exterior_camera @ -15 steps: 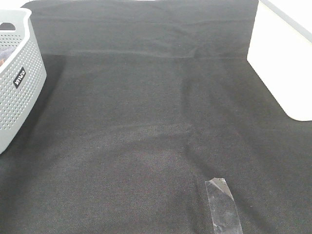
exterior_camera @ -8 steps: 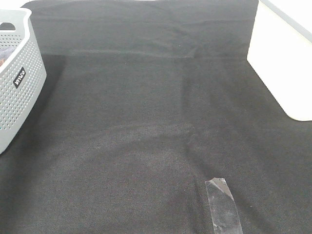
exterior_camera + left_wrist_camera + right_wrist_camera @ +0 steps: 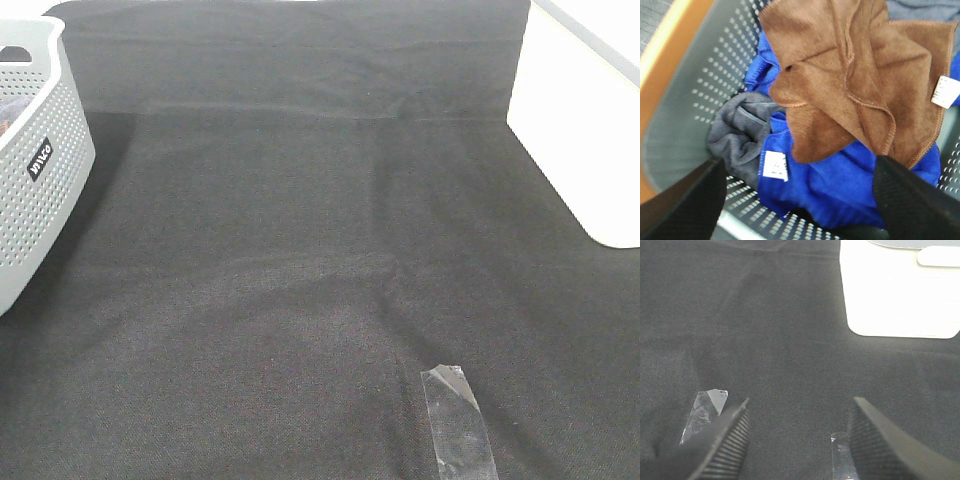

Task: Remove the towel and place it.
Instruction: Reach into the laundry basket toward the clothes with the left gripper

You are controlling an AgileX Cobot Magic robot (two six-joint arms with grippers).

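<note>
Left gripper (image 3: 800, 200) hung wide open and empty above brown towel (image 3: 850, 85) in grey basket (image 3: 50, 200) at upper left; right gripper (image 3: 797, 440) likewise open, empty, over black cloth (image 3: 300, 250).

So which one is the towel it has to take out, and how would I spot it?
Find the pale grey perforated basket at the left edge of the black table cloth. Inside, the towel lies crumpled on top of a blue cloth, beside a dark grey cloth. It is the only rust-brown one, with stitched edges.
</note>
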